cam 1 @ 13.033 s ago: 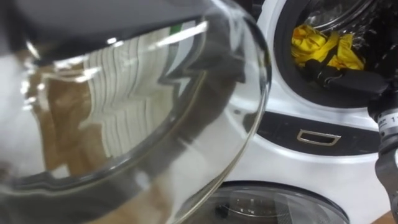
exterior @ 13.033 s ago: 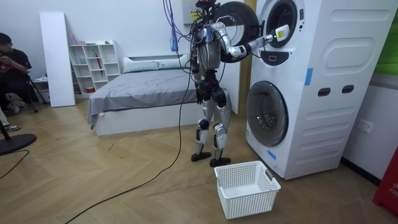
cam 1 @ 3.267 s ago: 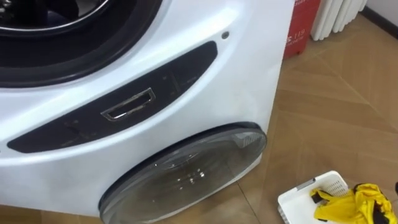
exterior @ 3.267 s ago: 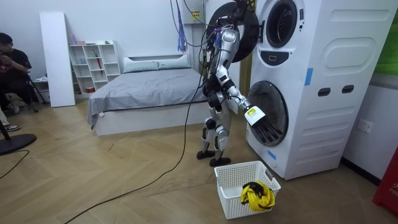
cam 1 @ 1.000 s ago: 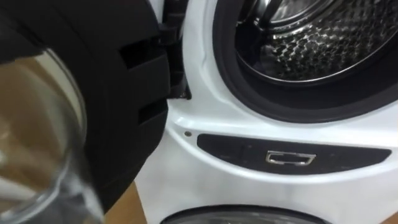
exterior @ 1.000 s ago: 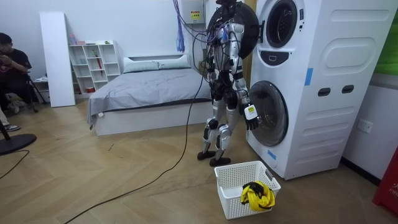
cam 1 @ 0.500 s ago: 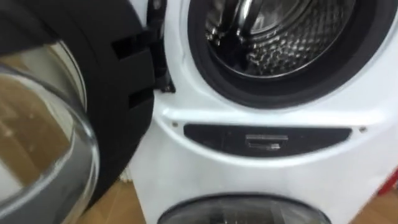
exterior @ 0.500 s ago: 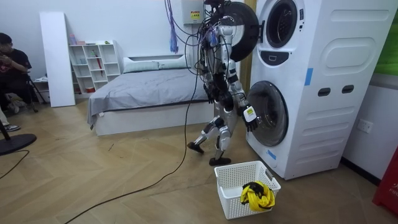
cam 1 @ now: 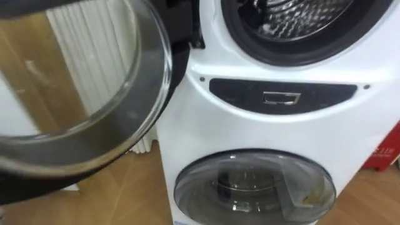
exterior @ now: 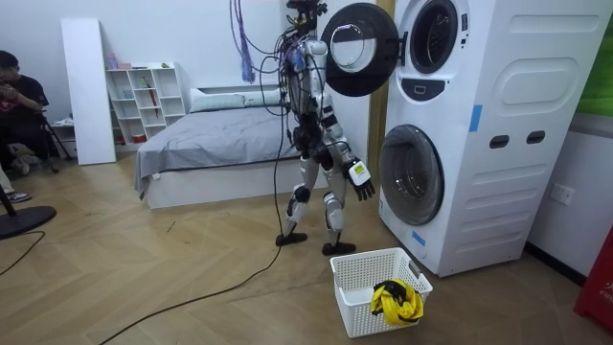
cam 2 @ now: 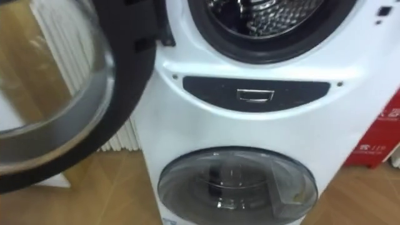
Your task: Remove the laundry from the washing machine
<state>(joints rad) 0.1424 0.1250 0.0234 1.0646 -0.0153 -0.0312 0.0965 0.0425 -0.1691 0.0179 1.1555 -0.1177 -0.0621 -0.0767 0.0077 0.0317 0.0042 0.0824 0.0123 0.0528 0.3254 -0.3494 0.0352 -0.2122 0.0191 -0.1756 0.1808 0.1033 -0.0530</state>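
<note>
Yellow and black clothes (exterior: 396, 299) lie in the white basket (exterior: 356, 278) on the floor in front of the washer stack. The upper drum (cam 1: 300, 15) stands open and shows bare metal; its round glass door (cam 1: 81, 94) is swung out to my left. The lower door (cam 1: 253, 184) is shut. In the room view I stand a step back from the machines, facing them, with my right hand (exterior: 361, 182) hanging open at hip height and holding nothing.
A dark control panel (cam 1: 281, 97) sits between the two doors. A white curtain (cam 1: 94, 56) shows through the door glass. A bed (exterior: 211, 134) and a white shelf (exterior: 144, 101) stand behind me, and a person (exterior: 19, 105) sits at the room view's left.
I have stepped back from the washer toward the room view's left. The eye view has dropped and now takes in the lower door. The clothes stay in the basket.
</note>
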